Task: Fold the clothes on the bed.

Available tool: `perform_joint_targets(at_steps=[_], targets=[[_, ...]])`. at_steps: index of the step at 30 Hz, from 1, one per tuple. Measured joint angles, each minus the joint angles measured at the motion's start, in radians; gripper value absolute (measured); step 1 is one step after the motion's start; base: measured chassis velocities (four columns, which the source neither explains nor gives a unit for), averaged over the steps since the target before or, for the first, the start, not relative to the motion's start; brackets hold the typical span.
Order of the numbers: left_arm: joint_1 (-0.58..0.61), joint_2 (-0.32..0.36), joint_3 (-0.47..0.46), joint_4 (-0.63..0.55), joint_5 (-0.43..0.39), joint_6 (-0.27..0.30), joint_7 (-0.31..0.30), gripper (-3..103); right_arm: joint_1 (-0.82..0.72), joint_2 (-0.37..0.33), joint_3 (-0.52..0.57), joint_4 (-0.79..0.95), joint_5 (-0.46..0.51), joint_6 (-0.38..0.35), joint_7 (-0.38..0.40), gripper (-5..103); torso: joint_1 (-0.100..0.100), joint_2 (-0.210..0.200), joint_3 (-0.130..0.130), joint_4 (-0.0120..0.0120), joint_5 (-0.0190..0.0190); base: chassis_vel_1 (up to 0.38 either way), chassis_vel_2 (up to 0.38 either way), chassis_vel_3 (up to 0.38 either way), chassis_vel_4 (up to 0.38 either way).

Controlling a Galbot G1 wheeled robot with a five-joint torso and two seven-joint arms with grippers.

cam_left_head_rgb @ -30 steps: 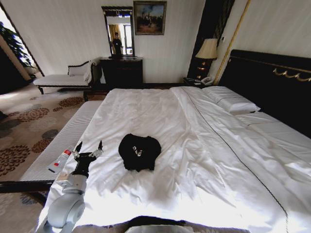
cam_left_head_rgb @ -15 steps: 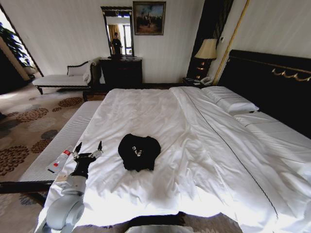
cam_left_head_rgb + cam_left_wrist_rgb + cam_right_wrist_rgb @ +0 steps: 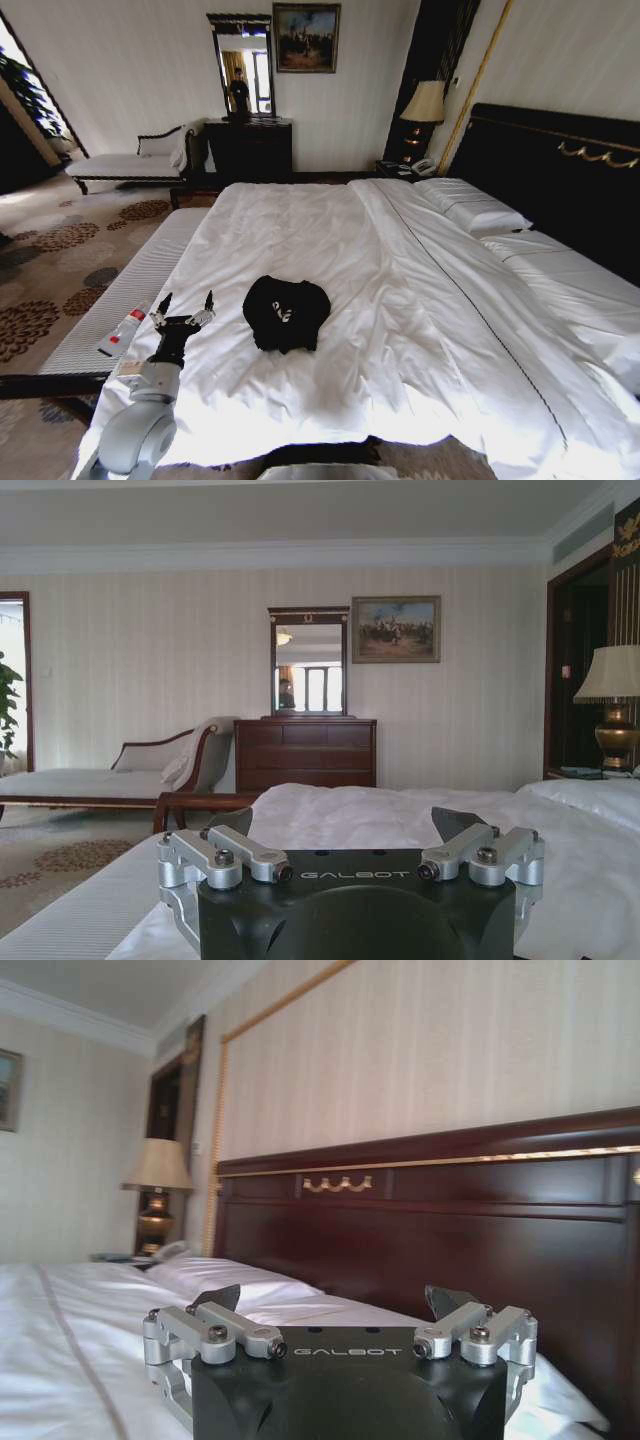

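A wide bed (image 3: 330, 240) with rumpled white sheets stretches ahead of the robot, its tall dark headboard (image 3: 560, 170) along the right side and white pillows (image 3: 475, 207) lined up below it. A small black T-shirt (image 3: 287, 312) lies bunched in a rough mound on the sheet, a scrap of white lettering showing on top. The left gripper (image 3: 181, 309) hovers low over the near left edge of the mattress, its two dark fingers spread wide apart and holding nothing; the T-shirt sits just beyond it and to its right, near but not touching. Just to the gripper's left, a white tube with a red cap (image 3: 122, 331) rests on a striped bench (image 3: 120, 300) that runs along the bed's left side. In the left wrist view, the left gripper (image 3: 345, 825) points across the white bedding toward a dark wooden dresser (image 3: 305, 752) with a mirror (image 3: 308, 662), a framed painting (image 3: 395, 629) and a white-cushioned chaise (image 3: 110, 775). In the right wrist view, the right gripper (image 3: 335, 1302) is also spread wide and empty, aimed over the bedding at the headboard (image 3: 450, 1230), with a pillow (image 3: 235, 1278) and a bedside lamp (image 3: 158, 1185) ahead of it on one side.
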Motion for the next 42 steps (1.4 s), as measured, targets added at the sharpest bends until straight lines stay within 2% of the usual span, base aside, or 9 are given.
perform_joint_targets(at_steps=[8,23,31,33,35,36,40,41,42], targets=[[-0.002,0.001,0.002,0.021,-0.002,0.000,0.003,100,-0.025,0.048,-0.160,0.133,-0.095,0.005,-0.016,100,0.000,0.000,0.000,0.0000,0.0002,0.000,0.000,0.000,0.000],[-0.011,0.008,0.012,0.034,-0.004,0.001,0.004,100,-0.021,0.047,-0.249,0.175,-0.170,-0.011,0.013,100,0.001,0.000,0.000,-0.0001,0.0004,-0.069,0.064,0.056,-0.069],[-0.014,0.010,0.014,0.045,-0.008,0.003,0.006,100,-0.014,0.021,-0.338,0.219,-0.169,-0.063,0.032,100,-0.001,0.000,0.000,-0.0001,0.0005,-0.009,0.010,0.008,-0.015],[-0.019,0.013,0.016,0.056,-0.008,0.007,0.006,100,0.002,-0.003,-0.380,0.243,-0.133,-0.125,0.052,100,-0.001,0.000,0.000,-0.0001,0.0004,0.000,0.000,0.000,0.000],[-0.024,0.019,0.019,0.070,-0.008,0.014,0.007,100,0.031,-0.039,-0.426,0.277,-0.046,-0.243,0.109,100,-0.001,0.000,0.000,0.0000,0.0005,0.000,0.000,0.000,0.000],[-0.024,0.019,0.019,0.070,-0.008,0.014,0.007,100,0.031,-0.039,-0.426,0.277,-0.046,-0.243,0.109,100,-0.001,0.000,0.000,0.0000,0.0005,0.000,0.000,0.000,0.000],[-0.031,0.024,0.024,0.092,-0.006,0.020,0.008,100,0.099,-0.155,-0.483,0.302,0.188,-0.420,0.177,100,0.000,0.000,0.000,0.0000,0.0007,0.000,0.000,0.000,0.000],[-0.031,0.024,0.024,0.092,-0.006,0.020,0.008,100,0.099,-0.155,-0.483,0.302,0.188,-0.420,0.177,100,0.000,0.000,0.000,0.0000,0.0007,0.000,0.000,0.000,0.000],[-0.031,0.023,0.024,0.097,-0.007,0.023,0.007,100,0.122,-0.213,-0.496,0.299,0.256,-0.448,0.186,100,0.000,0.000,0.000,0.0000,0.0006,0.000,0.000,0.000,0.000]])
